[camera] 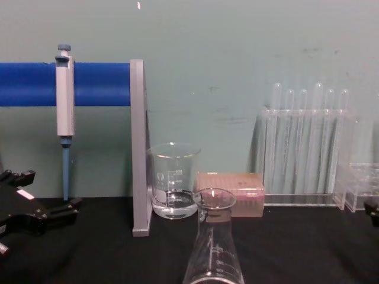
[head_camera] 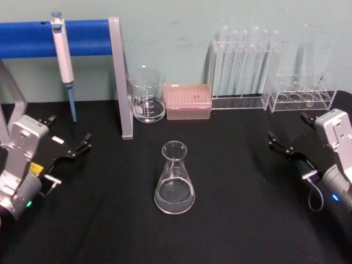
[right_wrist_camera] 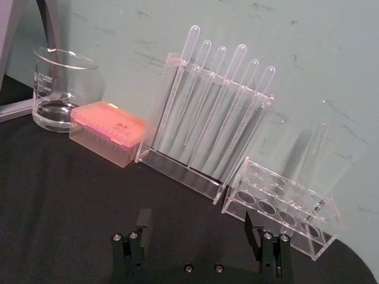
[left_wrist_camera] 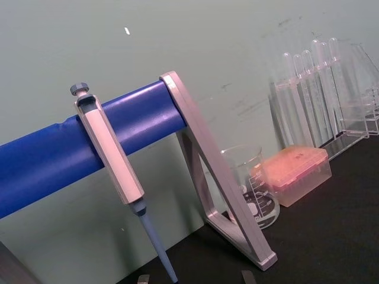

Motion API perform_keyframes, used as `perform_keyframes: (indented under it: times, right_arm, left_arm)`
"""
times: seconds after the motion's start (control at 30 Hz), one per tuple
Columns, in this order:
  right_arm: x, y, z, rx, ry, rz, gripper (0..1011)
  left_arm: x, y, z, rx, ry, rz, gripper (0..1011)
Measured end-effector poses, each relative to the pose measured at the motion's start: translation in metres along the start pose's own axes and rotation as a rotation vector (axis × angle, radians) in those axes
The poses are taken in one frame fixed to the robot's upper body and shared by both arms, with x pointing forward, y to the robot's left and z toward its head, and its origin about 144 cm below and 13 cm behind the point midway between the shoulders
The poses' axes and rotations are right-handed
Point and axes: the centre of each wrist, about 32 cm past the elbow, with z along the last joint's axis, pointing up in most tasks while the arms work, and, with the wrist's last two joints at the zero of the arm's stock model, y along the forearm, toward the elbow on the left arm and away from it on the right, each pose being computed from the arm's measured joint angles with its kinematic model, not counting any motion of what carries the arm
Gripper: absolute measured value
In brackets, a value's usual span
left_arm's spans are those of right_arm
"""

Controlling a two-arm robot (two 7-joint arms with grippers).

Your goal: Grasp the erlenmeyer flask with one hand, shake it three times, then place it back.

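Zero shakes done, as I judge it: the erlenmeyer flask [head_camera: 175,179] stands upright mid-bench [head_camera: 236,220], free of both arms. Left gripper [head_camera: 69,131]: low at the bench's left side, jaws spread and empty, well apart from the flask. Right gripper [head_camera: 289,127]: mirrored at the right side, jaws spread, empty. Outstanding: grasp, three shakes, return.

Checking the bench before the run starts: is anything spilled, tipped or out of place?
Nothing stands out. The erlenmeyer flask stands upright mid-table, the beaker upright behind it, no spill visible; the left gripper and right gripper sit open at either side.
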Motion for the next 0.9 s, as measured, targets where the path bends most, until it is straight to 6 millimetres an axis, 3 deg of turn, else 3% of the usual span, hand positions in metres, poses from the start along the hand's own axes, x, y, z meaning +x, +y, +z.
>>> perform_keyframes:
  times: [0.33,0.9]
  right_arm:
    - [0.017,-0.009,-0.001,0.004,-0.003,0.012,1000]
    - [0.047,-0.048,0.016,-0.037,0.119,0.124,1000]
  left_arm:
    - [0.000,0.000,0.000,0.000,0.000,0.000,1001]
    - [0.000,0.000,0.000,0.000,0.000,0.000,1001]
